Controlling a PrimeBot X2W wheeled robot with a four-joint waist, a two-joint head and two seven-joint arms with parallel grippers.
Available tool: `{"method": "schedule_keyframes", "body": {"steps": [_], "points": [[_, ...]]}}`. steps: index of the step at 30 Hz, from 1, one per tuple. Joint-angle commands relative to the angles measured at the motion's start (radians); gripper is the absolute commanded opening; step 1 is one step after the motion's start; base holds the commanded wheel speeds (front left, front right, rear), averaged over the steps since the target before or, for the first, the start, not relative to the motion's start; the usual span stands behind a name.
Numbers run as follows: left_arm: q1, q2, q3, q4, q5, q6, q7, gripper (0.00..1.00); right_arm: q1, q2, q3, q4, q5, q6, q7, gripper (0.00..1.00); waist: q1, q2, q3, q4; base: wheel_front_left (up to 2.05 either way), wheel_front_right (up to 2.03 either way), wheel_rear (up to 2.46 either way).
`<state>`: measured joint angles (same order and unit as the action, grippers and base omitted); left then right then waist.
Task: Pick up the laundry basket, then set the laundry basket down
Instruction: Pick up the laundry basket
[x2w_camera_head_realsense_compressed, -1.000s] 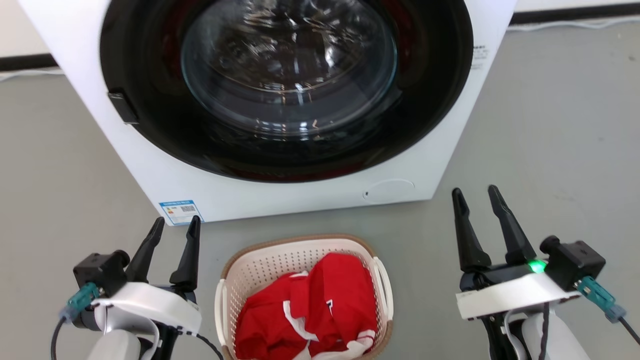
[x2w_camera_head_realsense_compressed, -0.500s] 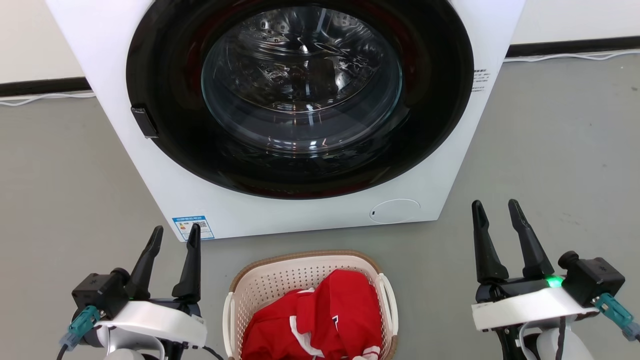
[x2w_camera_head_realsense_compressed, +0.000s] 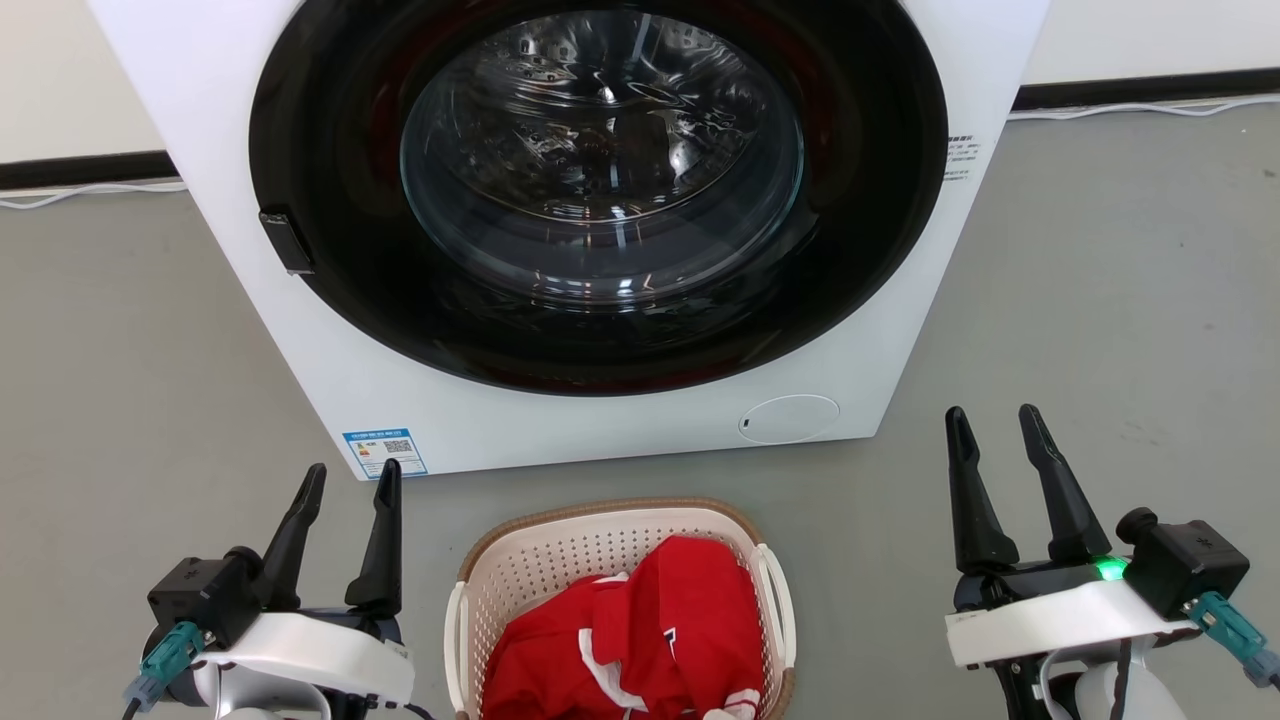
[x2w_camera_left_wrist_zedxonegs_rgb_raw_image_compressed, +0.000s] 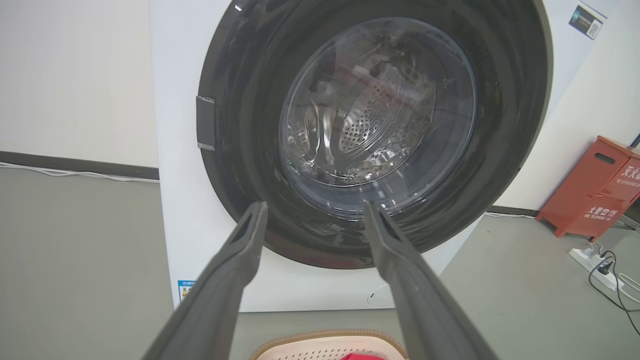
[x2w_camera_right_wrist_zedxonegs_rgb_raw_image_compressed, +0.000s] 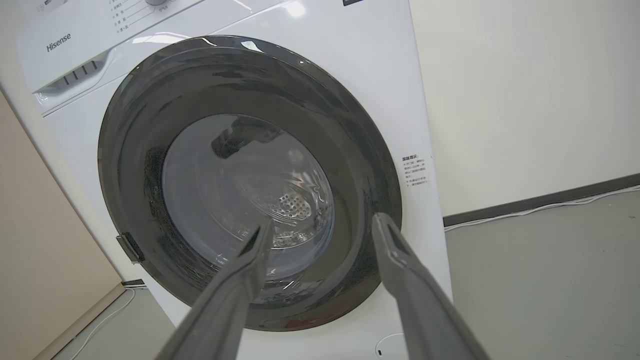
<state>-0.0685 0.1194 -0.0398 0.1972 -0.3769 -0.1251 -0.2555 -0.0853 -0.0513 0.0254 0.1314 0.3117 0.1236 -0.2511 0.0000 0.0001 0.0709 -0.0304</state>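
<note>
The laundry basket (x2w_camera_head_realsense_compressed: 560, 545), cream-white with a brown rim and white loop handles, stands on the grey floor at the bottom middle of the head view, holding red and white clothing (x2w_camera_head_realsense_compressed: 640, 640). Its far rim (x2w_camera_left_wrist_zedxonegs_rgb_raw_image_compressed: 327, 337) peeks in at the bottom of the left wrist view. My left gripper (x2w_camera_head_realsense_compressed: 352, 478) hangs open to the basket's left, apart from it, with nothing between its fingers. Off to the basket's right my right gripper (x2w_camera_head_realsense_compressed: 992, 420) is open and empty too. In the wrist views the left gripper (x2w_camera_left_wrist_zedxonegs_rgb_raw_image_compressed: 314, 206) and the right gripper (x2w_camera_right_wrist_zedxonegs_rgb_raw_image_compressed: 322, 222) point at the washing machine.
A white front-loading washing machine (x2w_camera_head_realsense_compressed: 830, 350) with a shut dark round door (x2w_camera_head_realsense_compressed: 600, 180) stands just behind the basket. A cable (x2w_camera_head_realsense_compressed: 1150, 110) runs along the wall base. A red box (x2w_camera_left_wrist_zedxonegs_rgb_raw_image_compressed: 595, 185) and a power strip (x2w_camera_left_wrist_zedxonegs_rgb_raw_image_compressed: 597, 260) sit on the floor to the machine's right.
The head camera tilted up over the last second, so the washing machine and basket sit lower in the picture. Both grippers stay open beside the basket; the basket has not moved on the floor.
</note>
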Motion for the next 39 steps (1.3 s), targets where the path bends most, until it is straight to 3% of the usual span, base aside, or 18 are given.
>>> {"method": "schedule_keyframes", "body": {"steps": [1, 11, 26, 39], "points": [[-0.025, 0.009, 0.029, -0.025, 0.005, -0.005, -0.006, 1.0, -0.023, 0.001, 0.018, -0.028, -0.016, 0.007, -0.011, 1.0, 0.0, -0.0001, 0.002, 0.0, 0.0, 0.0, 0.0], [-0.038, 0.019, 0.029, -0.025, -0.003, -0.005, -0.006, 1.0, -0.032, 0.001, 0.019, -0.025, -0.031, 0.007, -0.011, 1.0, 0.0, -0.0001, 0.051, -0.002, 0.0, 0.0, 0.0], [-0.152, 0.086, -0.024, 0.07, -0.046, -0.006, -0.006, 1.0, -0.117, 0.001, 0.012, 0.031, -0.036, 0.007, -0.011, 1.0, 0.0, -0.0001, 0.25, -0.001, 0.0, 0.0, 0.0], [-0.35, 0.157, -0.131, 0.276, -0.136, -0.006, -0.006, 1.0, -0.309, 0.001, 0.056, 0.288, -0.033, 0.007, -0.011, 1.0, 0.0, -0.0001, 0.483, 0.007, 0.0, 0.0, 0.0]]}}
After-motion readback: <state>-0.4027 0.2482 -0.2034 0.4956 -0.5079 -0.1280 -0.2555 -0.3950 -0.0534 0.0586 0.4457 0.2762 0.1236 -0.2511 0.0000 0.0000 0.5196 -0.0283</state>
